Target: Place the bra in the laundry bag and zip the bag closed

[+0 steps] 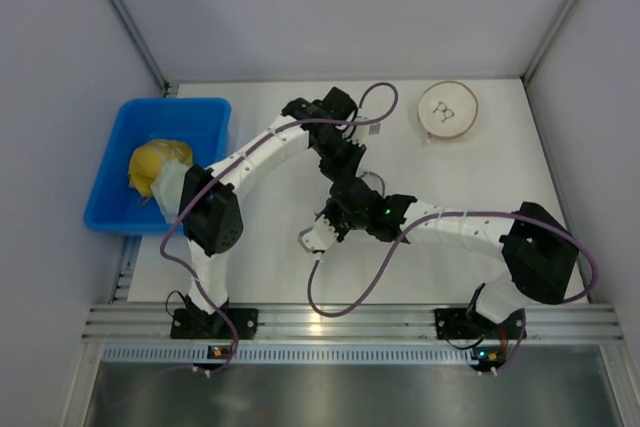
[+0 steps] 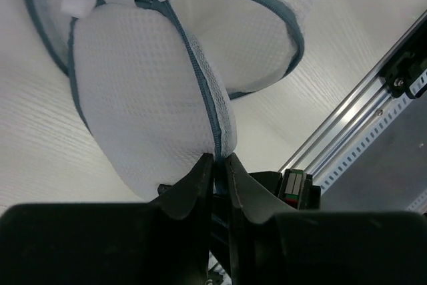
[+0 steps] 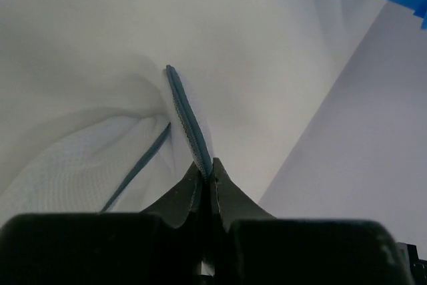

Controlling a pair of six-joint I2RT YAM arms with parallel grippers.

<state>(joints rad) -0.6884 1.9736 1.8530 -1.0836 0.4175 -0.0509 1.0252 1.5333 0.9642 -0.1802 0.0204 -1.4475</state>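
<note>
Plainly, we have both pairs of fingers pinched shut on the laundry bag [image 2: 147, 91]. Our left gripper [image 2: 219, 162] holds the dark zipper rim [image 2: 199, 71] at the bag's near edge. From there the white mesh bulges away and lies on the surface [image 1: 500, 157]. Our right gripper [image 3: 208, 169] clamps the same rim where it stands up in a thin fold. The bag lies to the right of the blue bin [image 1: 205, 127], well apart from it, under our two wrists. A yellow cloth lump [image 1: 155, 165] rests inside the bin. A white disc [image 1: 447, 109] with a tan rim lies farther right of the bin, near the back wall.
</note>
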